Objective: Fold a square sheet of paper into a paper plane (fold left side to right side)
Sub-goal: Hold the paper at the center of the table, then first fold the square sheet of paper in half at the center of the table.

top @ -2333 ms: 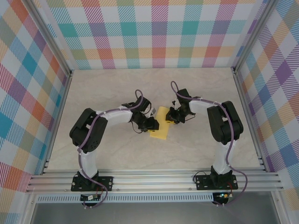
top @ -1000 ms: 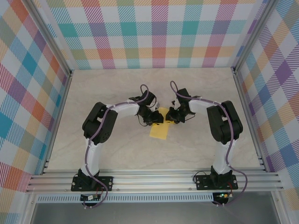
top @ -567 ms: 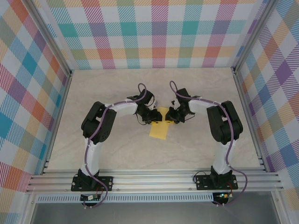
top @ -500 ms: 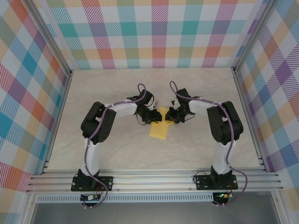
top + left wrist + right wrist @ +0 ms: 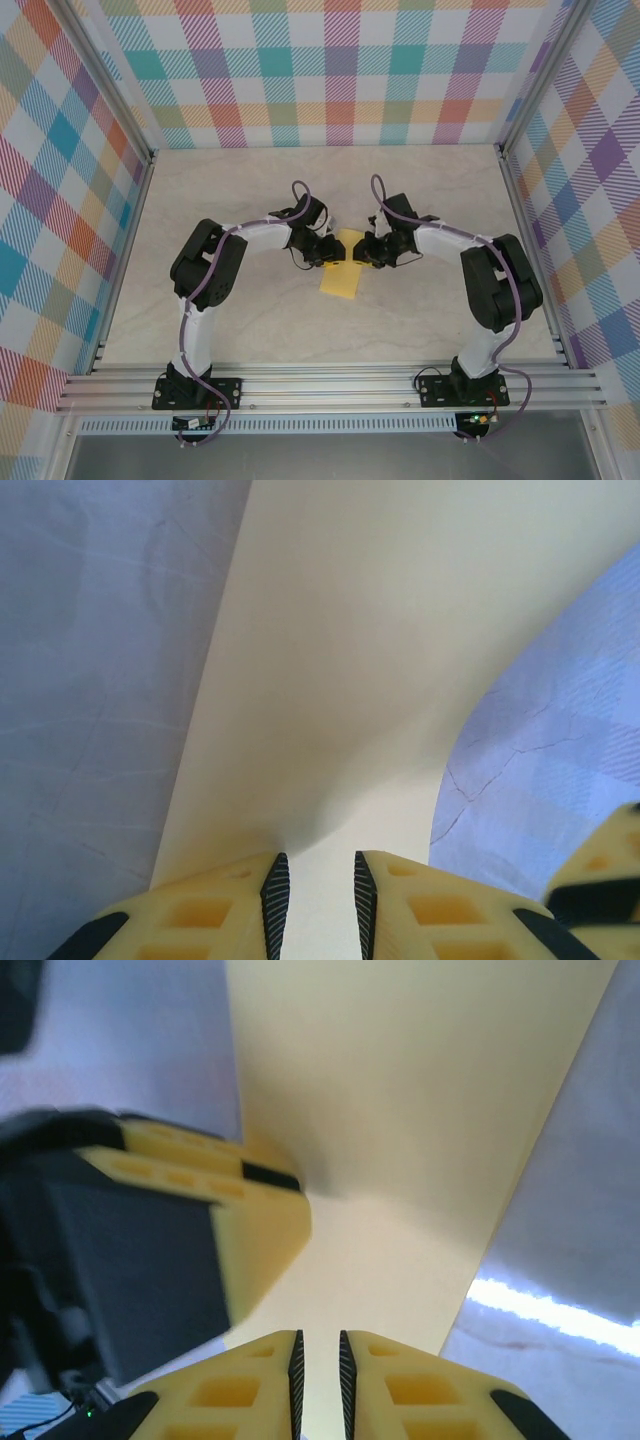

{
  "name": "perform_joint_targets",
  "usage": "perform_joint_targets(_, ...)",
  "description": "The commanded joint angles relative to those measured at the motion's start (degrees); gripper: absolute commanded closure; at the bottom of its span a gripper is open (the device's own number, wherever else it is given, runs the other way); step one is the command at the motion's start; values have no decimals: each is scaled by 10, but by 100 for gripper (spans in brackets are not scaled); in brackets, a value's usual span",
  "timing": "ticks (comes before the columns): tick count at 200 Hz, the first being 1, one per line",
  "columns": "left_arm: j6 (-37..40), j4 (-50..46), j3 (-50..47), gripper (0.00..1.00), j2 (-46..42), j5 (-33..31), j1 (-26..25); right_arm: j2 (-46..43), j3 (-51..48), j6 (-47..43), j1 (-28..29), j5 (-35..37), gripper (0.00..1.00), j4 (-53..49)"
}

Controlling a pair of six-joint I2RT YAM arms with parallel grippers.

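Left wrist | left fingers [image 5: 270, 885], right fingers [image 5: 296, 1360]: slim gap astride yellow paper sheet [image 5: 330, 680], grip unconfirmed | risk: unequal pull skews crease

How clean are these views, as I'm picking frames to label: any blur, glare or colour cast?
Top external: sharp and evenly lit, and the sheet of paper reads saturated yellow. Left wrist: the sheet looks washed-out cream and the table bluish. Right wrist: the left pincer is close to the lens and blurred, and a bright glare streak crosses the table at lower right.
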Motion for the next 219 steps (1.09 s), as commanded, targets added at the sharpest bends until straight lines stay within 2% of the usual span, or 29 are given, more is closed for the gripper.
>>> perform_joint_targets(1, -4, -46, -21, 73, 11, -27, -1, 8, -41, 52, 22, -28, 83, 42)
perform_joint_targets(51, -1, -55, -10, 73, 8, -22, -2, 46, -32, 40, 33, 6, 83, -7)
perform_joint_targets(133, -7, -74, 77, 67, 0, 21, -1, 75, -29, 11, 33, 52, 83, -62)
perform_joint_targets(219, -4, -84, 114, 68, 60, 13, 0, 88, -13, 0, 33, 62, 83, -80)
